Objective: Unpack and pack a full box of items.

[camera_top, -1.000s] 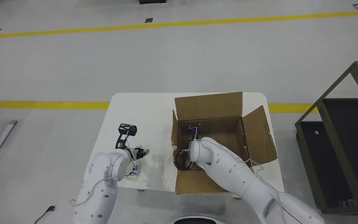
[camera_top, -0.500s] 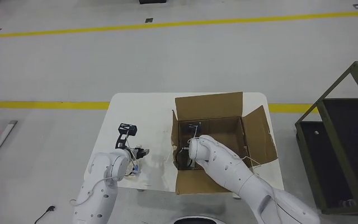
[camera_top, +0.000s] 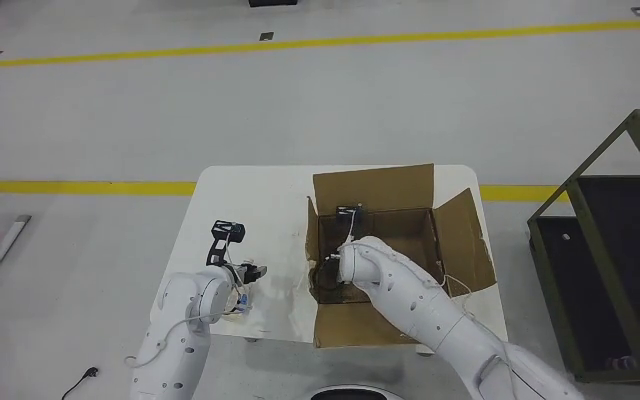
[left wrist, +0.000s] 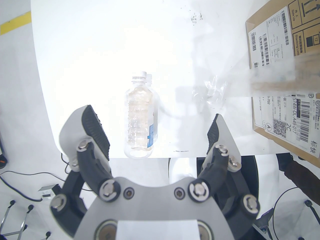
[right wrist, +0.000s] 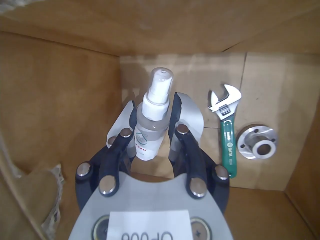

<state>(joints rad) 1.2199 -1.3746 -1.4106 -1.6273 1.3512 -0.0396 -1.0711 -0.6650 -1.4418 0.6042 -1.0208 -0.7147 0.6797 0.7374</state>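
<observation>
Right gripper (right wrist: 155,103) clamped on spray bottle (right wrist: 147,138), nozzle end sticking out past the tips, inside the cardboard box (right wrist: 62,88). Adjustable wrench (right wrist: 226,126) and metal flange (right wrist: 257,142) lie on the box floor just beside. Left gripper (left wrist: 153,116) spread wide over water bottle (left wrist: 138,116) lying on table (left wrist: 100,26). Probably crumpled clear film (left wrist: 212,93) near it.

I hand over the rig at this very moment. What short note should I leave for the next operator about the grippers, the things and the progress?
Grippers: left gripper open, above the water bottle, which lies on the table, apart from the box. The right gripper is inside the box, shut on the spray bottle.
Things: wrench and metal flange lie side by side on the box floor.
Done: water bottle is out.
Left: take out spray bottle, wrench and metal flange, then pack everything back.
</observation>
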